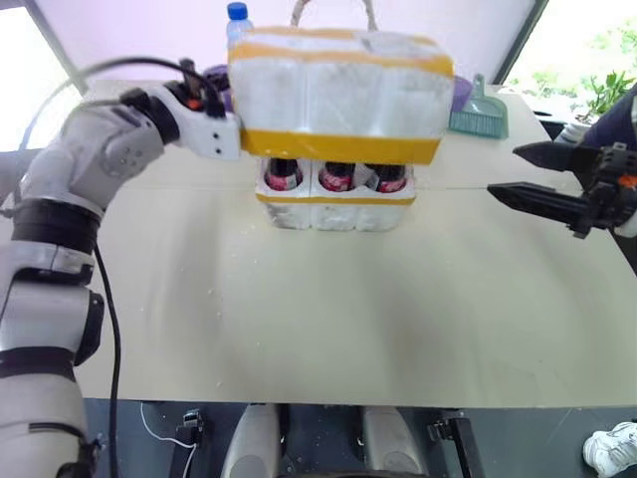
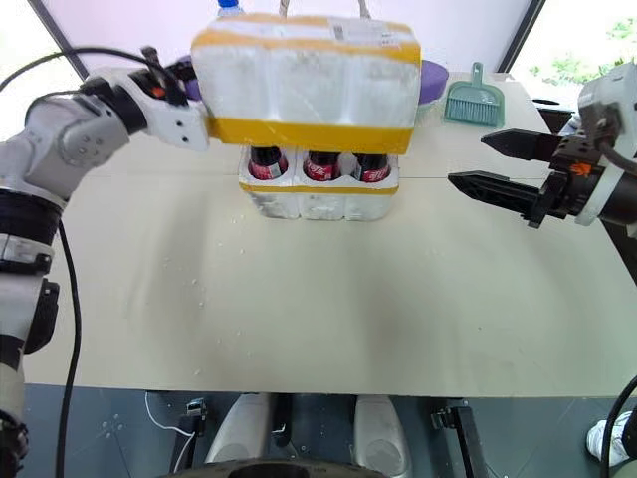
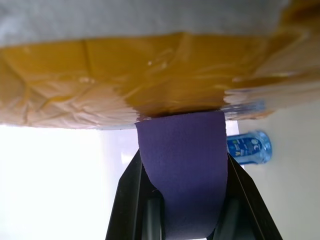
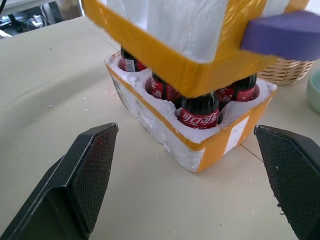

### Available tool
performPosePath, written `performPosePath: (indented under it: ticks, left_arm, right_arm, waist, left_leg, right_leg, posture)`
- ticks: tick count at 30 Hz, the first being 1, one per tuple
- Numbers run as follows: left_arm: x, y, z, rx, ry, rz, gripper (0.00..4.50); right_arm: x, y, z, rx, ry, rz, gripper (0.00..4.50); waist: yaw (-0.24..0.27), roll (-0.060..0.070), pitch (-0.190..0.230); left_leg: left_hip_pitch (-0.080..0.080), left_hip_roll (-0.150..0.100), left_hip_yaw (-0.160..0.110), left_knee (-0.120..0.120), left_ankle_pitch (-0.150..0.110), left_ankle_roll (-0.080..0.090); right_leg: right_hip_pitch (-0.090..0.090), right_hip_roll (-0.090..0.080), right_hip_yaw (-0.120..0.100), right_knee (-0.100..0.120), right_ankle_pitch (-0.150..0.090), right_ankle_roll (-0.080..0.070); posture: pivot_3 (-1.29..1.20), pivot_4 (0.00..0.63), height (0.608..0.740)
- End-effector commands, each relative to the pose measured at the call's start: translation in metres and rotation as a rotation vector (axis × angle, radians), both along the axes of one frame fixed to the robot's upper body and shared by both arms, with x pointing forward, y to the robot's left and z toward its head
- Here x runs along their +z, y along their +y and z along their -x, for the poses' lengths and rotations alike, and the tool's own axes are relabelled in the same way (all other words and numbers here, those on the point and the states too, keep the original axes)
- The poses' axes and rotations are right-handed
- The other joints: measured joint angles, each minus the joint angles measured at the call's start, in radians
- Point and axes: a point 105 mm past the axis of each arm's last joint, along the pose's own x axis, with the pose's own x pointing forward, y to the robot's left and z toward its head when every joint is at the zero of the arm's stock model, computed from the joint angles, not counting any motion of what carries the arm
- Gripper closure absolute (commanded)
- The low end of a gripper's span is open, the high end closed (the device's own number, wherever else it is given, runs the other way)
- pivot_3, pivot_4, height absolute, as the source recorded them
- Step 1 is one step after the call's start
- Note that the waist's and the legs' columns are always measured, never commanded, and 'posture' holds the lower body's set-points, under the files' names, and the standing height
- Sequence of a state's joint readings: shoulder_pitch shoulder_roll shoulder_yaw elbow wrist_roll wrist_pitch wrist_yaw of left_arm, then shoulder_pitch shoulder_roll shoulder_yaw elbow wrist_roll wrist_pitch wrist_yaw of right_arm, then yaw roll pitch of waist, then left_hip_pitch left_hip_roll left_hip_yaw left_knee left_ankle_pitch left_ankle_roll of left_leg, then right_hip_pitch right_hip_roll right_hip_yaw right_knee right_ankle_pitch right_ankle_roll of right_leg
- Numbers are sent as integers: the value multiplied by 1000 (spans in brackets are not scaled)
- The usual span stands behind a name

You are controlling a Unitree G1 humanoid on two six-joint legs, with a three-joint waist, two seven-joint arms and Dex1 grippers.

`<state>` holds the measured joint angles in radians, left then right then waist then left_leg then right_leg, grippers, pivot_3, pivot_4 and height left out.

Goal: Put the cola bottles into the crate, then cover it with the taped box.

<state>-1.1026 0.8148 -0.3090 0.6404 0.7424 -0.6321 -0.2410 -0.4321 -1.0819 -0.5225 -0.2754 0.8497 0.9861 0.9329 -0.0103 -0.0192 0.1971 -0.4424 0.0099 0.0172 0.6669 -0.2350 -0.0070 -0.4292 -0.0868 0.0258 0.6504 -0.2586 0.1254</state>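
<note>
The taped box, white foam with yellow tape bands, hangs just above the crate. It tilts slightly and overlaps the bottle tops. My left gripper is shut on a purple strap on the box's left side. The crate is a low white foam block with one yellow band, standing at the table's middle far side. Several cola bottles with red labels stand in its holes, their necks hidden by the box. My right gripper is open to the right of the crate and holds nothing.
A blue-capped water bottle stands behind the box. A teal dustpan lies at the back right, with the purple strap on the box's right side beside it. A wicker basket sits behind the crate. The table's near half is bare.
</note>
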Motion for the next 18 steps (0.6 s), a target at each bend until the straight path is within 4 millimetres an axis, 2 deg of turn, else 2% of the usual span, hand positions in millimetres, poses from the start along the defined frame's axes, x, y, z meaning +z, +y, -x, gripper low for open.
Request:
performPosePath:
  ticks: [1,5,11,13,14,18]
  left_arm:
    - [9,-10,5,-3,-116,-86,4148]
    - [-8,-22,10,-43,-122,-127,4148]
    - [-38,-16,13,-8,-99,-147,4148]
    - [-45,-15,15,-10,-84,-119,3132]
    - [-46,-14,16,-7,-83,-109,2776]
    - [-54,-4,20,11,-66,-101,667]
  right_arm:
    - [10,0,9,0,-54,9,0]
    - [8,-2,12,-5,-49,21,0]
    - [7,-4,13,-13,-47,30,0]
    - [7,-4,13,-12,-46,30,0]
    - [7,-4,13,-11,-45,31,0]
    - [4,-3,13,-1,-35,37,0]
  waist:
    - [2,0,0]
    - [1,0,0]
    - [0,0,-1]
    - [0,0,-1]
    - [0,0,-1]
    - [0,0,-1]
  left_leg:
    - [0,0,0,0,0,0]
    - [0,0,0,0,0,0]
    - [1,0,0,0,0,0]
    - [1,0,-1,0,0,0]
    - [1,0,-1,0,0,0]
    - [1,0,-1,0,0,0]
  right_leg:
    - [0,0,0,0,0,0]
    - [0,0,0,0,0,0]
    - [1,0,0,0,0,0]
    - [1,0,0,0,0,0]
    - [1,0,0,0,0,0]
    - [1,0,0,0,0,0]
  posture:
    - [0,150,740]
    - [0,150,740]
    - [0,150,740]
    - [0,150,740]
    - [0,150,740]
    - [0,150,740]
